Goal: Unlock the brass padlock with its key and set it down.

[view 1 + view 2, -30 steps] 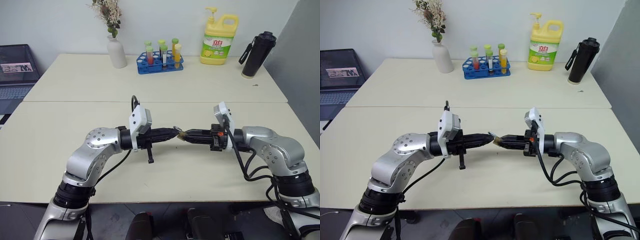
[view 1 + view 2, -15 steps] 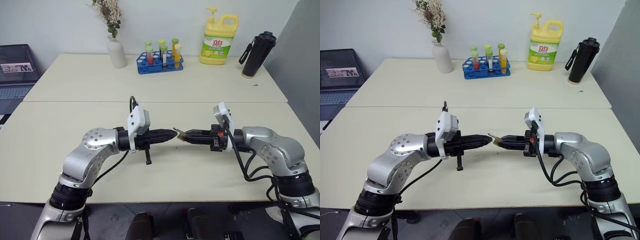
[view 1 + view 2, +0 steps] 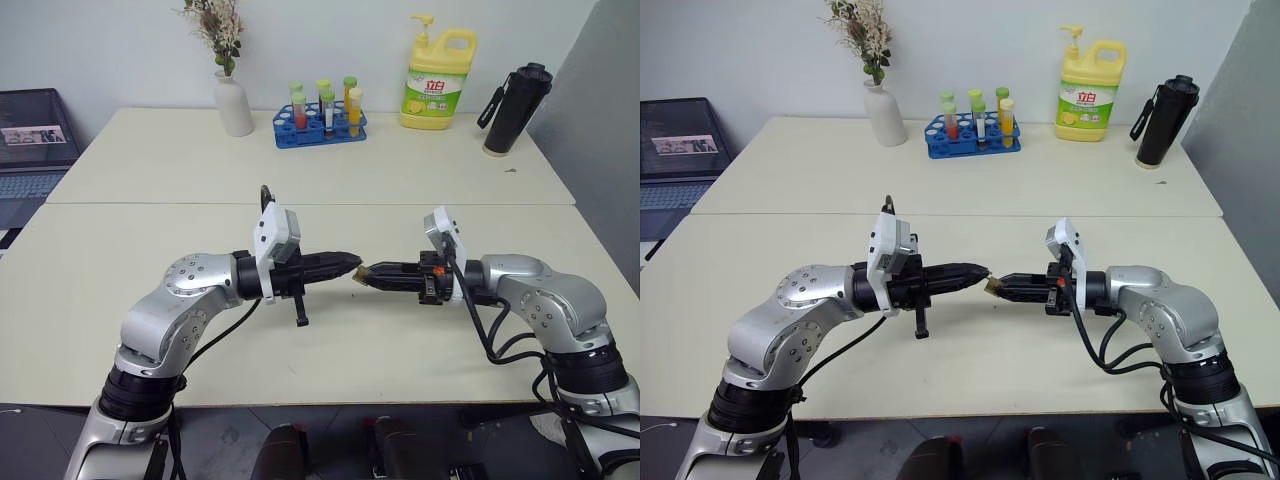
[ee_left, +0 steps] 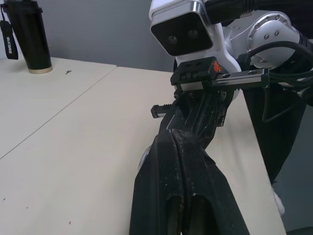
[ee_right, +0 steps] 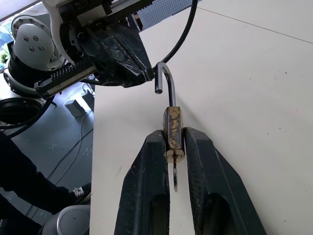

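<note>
the left gripper [image 3: 352, 264] hung over the middle of the near table [image 3: 90, 290], pointing toward three o'clock, its two black fingers pressed flat together with nothing seen between them. its tip sat just beside the free end of the shackle [image 5: 165, 78], which stood swung out of the lock body. at about three o'clock from it, the right gripper [image 3: 362, 276] pointed back toward nine o'clock, its jaws clamped on the brass padlock [image 5: 172, 131], held above the table and not resting on it. the key [image 5: 175, 172] hung from the lock's lower end, between the fingers. judging by the freed shackle, the unlocking looked done. the setting down remained: the next move called for lowering the padlock to the table and releasing it gently so it would not skid.
</note>
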Controlling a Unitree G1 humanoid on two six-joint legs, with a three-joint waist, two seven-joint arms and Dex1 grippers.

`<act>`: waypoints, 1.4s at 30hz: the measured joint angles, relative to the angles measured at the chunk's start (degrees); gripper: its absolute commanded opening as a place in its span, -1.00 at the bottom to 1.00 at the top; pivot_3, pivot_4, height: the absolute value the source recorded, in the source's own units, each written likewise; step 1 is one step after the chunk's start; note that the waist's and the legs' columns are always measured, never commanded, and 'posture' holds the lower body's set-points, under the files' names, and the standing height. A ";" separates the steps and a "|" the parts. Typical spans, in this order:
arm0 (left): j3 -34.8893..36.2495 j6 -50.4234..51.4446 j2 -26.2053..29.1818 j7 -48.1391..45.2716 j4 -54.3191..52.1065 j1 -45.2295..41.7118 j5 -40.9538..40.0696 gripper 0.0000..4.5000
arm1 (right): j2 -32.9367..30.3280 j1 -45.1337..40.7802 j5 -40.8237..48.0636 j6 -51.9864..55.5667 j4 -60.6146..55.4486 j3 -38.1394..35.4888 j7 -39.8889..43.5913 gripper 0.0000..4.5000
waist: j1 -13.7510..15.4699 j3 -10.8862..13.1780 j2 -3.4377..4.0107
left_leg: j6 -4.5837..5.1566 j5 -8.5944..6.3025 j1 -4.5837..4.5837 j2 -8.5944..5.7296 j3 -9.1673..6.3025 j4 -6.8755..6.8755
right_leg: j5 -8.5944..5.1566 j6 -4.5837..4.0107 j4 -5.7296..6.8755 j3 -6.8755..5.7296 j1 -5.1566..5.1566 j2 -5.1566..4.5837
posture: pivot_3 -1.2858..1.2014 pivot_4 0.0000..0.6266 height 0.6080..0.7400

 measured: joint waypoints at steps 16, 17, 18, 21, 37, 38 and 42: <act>0.45 -38.07 15.92 -6.67 3.65 12.11 24.11 -0.31 | -4.15 -1.84 1.95 7.68 1.38 0.58 2.25 -0.94 | 0.02 0.03 0.05 | 0.00 0.00 0.01 0.04 0.13 -0.08 | -0.04 -0.09 -0.02 0.06 -0.08 -0.27 | 0.03 -0.52 1.00; 0.27 -42.31 15.90 -6.89 4.27 13.48 25.74 -0.15 | -4.80 -2.78 2.11 9.71 1.67 1.52 2.43 -0.94 | 0.01 0.03 0.05 | 0.00 0.00 0.01 0.04 0.15 -0.07 | -0.04 -0.09 -0.02 0.07 -0.08 -0.30 | 0.03 -0.52 1.00; 0.01 -44.52 15.83 -7.05 4.71 14.15 26.48 -0.01 | -5.00 -3.31 2.16 10.76 1.89 2.11 2.56 -0.94 | 0.06 0.03 0.05 | 0.00 0.00 0.00 0.03 0.14 -0.06 | -0.04 -0.09 -0.02 0.06 -0.08 -0.32 | 0.03 -0.52 1.00; -0.17 -50.34 15.75 -7.02 5.52 15.02 28.27 0.26 | -4.86 -3.91 2.39 13.70 2.57 3.33 2.75 -0.94 | 0.24 0.03 0.04 | 0.00 0.00 -0.02 0.02 0.13 -0.06 | -0.04 -0.08 -0.03 0.03 -0.08 -0.33 | 0.03 -0.52 1.00; -2.42 -53.76 12.95 -3.57 4.65 19.76 31.01 0.26 | 0.04 -9.58 -4.26 20.92 13.56 14.51 -0.20 -0.94 | -0.14 0.03 0.04 | 0.01 -0.01 -0.02 0.05 0.12 -0.07 | -0.04 -0.07 0.00 0.00 -0.10 -0.31 | 0.03 -0.52 1.00; -2.43 -53.81 12.94 -3.55 4.66 19.84 31.26 0.26 | 0.04 -9.59 -4.84 20.77 13.81 14.87 -0.21 -0.78 | -0.14 0.03 0.04 | 0.01 -0.01 -0.02 0.05 0.12 -0.07 | -0.04 -0.07 0.00 0.00 -0.10 -0.31 | 0.03 -0.52 1.00; -2.43 -53.96 12.94 -3.29 4.77 20.46 31.99 0.26 | 0.06 -10.04 -6.96 19.67 14.69 15.69 -0.29 -0.18 | -0.14 0.03 0.05 | 0.01 -0.01 -0.01 0.05 0.11 -0.07 | -0.04 -0.07 0.00 -0.01 -0.11 -0.31 | 0.03 -0.52 1.00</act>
